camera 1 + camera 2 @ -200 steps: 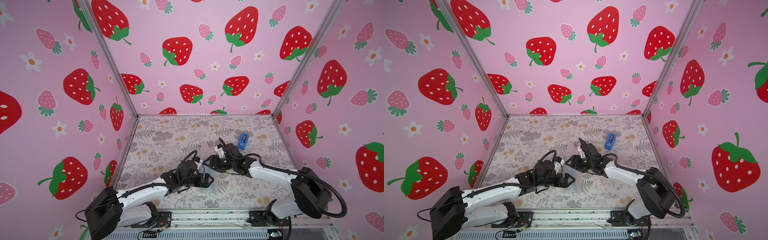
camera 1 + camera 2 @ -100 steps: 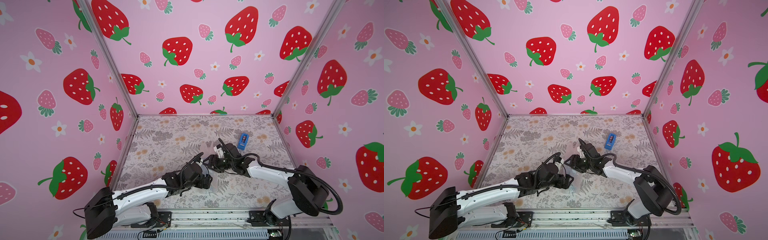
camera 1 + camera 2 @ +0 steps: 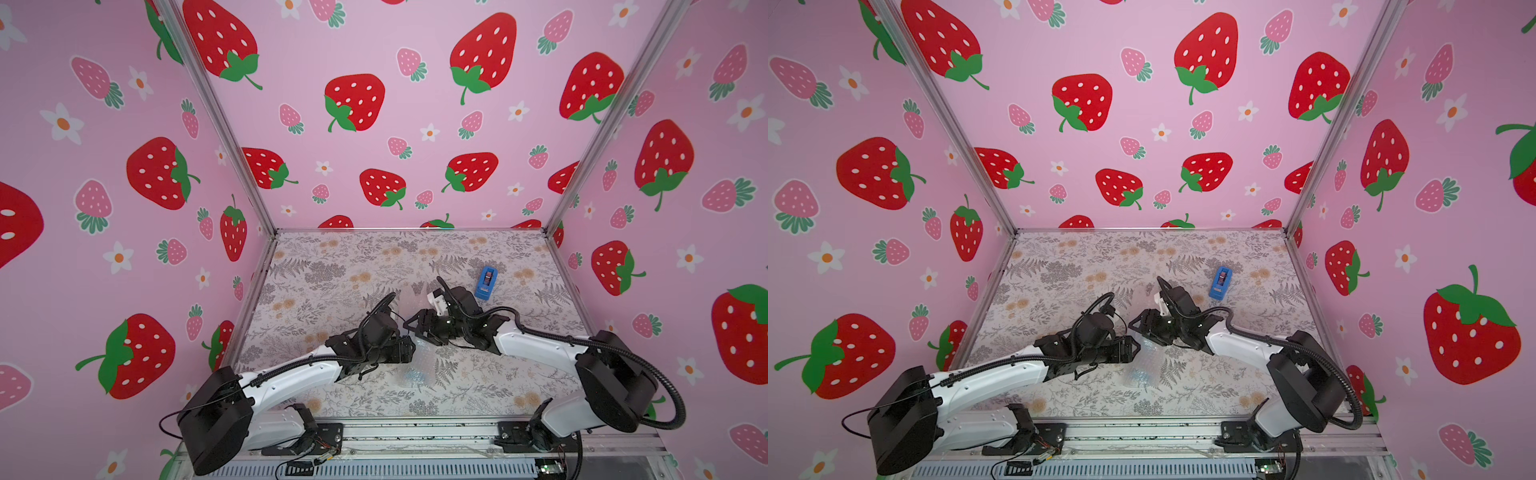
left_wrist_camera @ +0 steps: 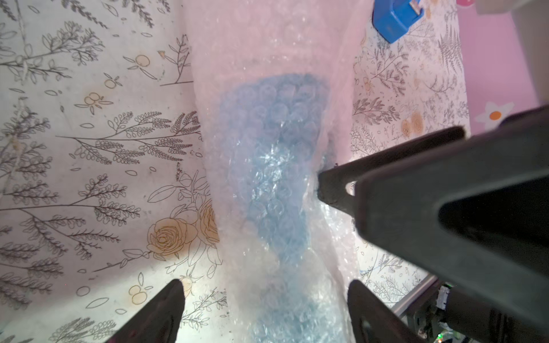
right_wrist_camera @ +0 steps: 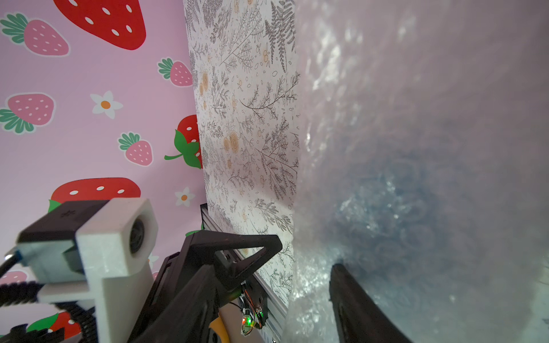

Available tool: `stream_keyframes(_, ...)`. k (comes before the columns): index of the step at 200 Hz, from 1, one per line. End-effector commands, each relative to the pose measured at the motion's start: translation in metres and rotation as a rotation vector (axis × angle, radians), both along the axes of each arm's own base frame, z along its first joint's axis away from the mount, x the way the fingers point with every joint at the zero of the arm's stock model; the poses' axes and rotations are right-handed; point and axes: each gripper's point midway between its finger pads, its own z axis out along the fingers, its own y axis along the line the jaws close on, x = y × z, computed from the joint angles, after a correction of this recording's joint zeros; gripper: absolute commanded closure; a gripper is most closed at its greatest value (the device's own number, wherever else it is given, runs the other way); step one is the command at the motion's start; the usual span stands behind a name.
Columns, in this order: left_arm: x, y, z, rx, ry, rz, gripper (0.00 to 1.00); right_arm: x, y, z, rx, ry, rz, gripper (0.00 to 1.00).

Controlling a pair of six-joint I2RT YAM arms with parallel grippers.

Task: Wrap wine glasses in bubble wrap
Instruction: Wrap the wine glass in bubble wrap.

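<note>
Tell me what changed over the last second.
The left gripper edged slightly away from its base, toward the right gripper, jaws open astride the goblet inside the bubble wrap. Nothing visibly grabbed or released. The right gripper, goblet and tape dispenser stayed put.

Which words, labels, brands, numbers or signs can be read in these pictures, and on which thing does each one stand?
No text can be read anywhere.
Tape dispenser: plain blue, no lettering visible.
Bubble wrap and the goblet inside it: no print.
Walls and table cover: only drawn strawberries, flowers and leaves.
</note>
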Motion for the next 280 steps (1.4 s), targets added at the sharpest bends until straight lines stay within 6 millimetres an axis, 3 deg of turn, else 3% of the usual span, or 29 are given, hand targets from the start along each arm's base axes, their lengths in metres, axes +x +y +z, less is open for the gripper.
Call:
stream_keyframes(1, -0.004, 0.003, -0.013, -0.009, 0.04, 0.011, 0.16, 0.002, 0.005, 0.006, 0.0, -0.01, 0.01, 0.36)
stream_keyframes(61, -0.016, 0.014, -0.039, 0.009, 0.093, 0.025, 0.23, 0.017, 0.004, 0.018, -0.038, -0.052, 0.042, 0.36)
stream_keyframes(136, -0.012, 0.012, -0.034, -0.021, 0.067, 0.016, 0.24, 0.037, 0.023, 0.029, -0.043, -0.095, 0.122, 0.37)
stream_keyframes(183, -0.009, 0.008, -0.027, -0.096, 0.035, -0.013, 0.23, 0.041, 0.025, 0.009, -0.083, -0.081, 0.136, 0.37)
stream_keyframes(228, 0.0, 0.006, -0.014, -0.196, -0.03, -0.071, 0.0, 0.041, 0.017, -0.012, -0.124, -0.053, 0.125, 0.38)
stream_keyframes(280, 0.008, -0.009, -0.016, -0.323, 0.014, -0.144, 0.01, 0.039, 0.006, -0.019, -0.157, -0.059, 0.107, 0.38)
